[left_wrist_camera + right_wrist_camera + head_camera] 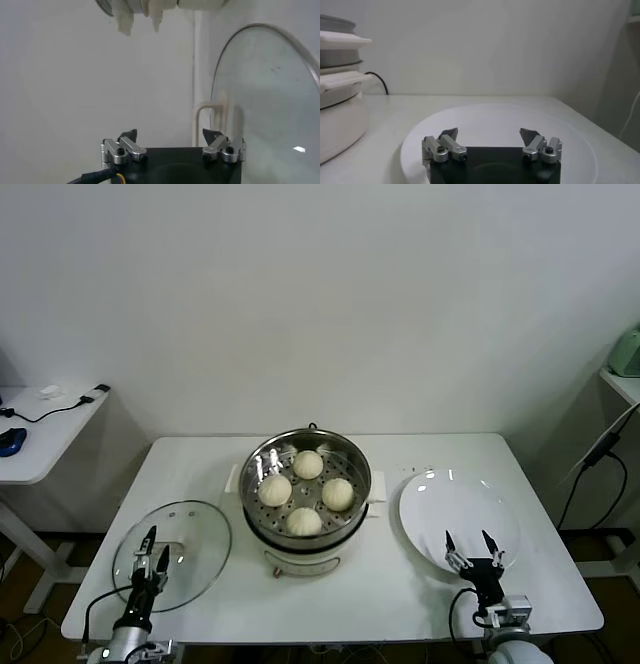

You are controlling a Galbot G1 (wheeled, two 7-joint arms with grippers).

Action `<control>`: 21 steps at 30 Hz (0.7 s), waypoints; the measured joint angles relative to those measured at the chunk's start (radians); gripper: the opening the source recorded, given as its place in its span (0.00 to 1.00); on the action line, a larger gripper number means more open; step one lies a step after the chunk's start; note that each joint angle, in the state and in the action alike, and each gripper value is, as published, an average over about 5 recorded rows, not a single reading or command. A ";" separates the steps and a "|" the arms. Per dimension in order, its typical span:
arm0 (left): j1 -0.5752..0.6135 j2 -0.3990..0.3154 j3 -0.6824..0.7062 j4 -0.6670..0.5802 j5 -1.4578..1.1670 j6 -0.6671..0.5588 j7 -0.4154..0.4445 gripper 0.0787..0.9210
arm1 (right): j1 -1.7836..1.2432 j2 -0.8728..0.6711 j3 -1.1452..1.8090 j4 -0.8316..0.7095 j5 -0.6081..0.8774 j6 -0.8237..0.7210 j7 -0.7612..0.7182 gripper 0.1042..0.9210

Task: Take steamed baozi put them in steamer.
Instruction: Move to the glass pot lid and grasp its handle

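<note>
Four steamed baozi (307, 492) are seen lying inside the steamer (306, 481), at the centre of the head view. They are arranged on the perforated tray in a diamond: one toward the top of the frame, one at the left, one at the right and one nearest the bottom edge. The buns are set close together, but it cannot be told whether they touch. The steamer is carried on its white base, which rests on the white bench (420, 584).

To the right of the steamer, a flat white plate (440, 494) is laid on the bench with nothing on it. To the left, a round glass lid (195, 534) is laid flat on the bench, near the lower left of the frame.

The left hand (154, 550) is held low in the lower left of the head view, over the near edge of the glass lid, with its fingers spread wide and nothing between them. In the left wrist view the same hand (170, 136) is shown with its jaws well apart, the lid's rim (300, 47) curving beside it.

The right hand (471, 546) is held in the lower right of the head view, above the near edge of the plate, also spread wide and gripping nothing. In the right wrist view this hand (490, 134) is seen over the plate (485, 117), with the steamer's base (340, 115) off to one side.
</note>
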 measured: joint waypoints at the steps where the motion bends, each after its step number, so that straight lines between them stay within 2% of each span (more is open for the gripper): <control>1: -0.008 0.000 0.002 0.003 0.003 0.004 0.004 0.88 | 0.000 0.000 0.000 0.000 -0.001 0.000 0.000 0.88; 10: -0.064 0.011 0.020 0.047 0.026 0.028 0.042 0.86 | 0.000 -0.004 0.005 0.015 -0.006 -0.003 -0.004 0.88; 21: -0.073 0.013 0.016 0.090 0.039 0.033 0.044 0.50 | 0.001 0.006 -0.007 0.020 -0.024 -0.003 -0.006 0.88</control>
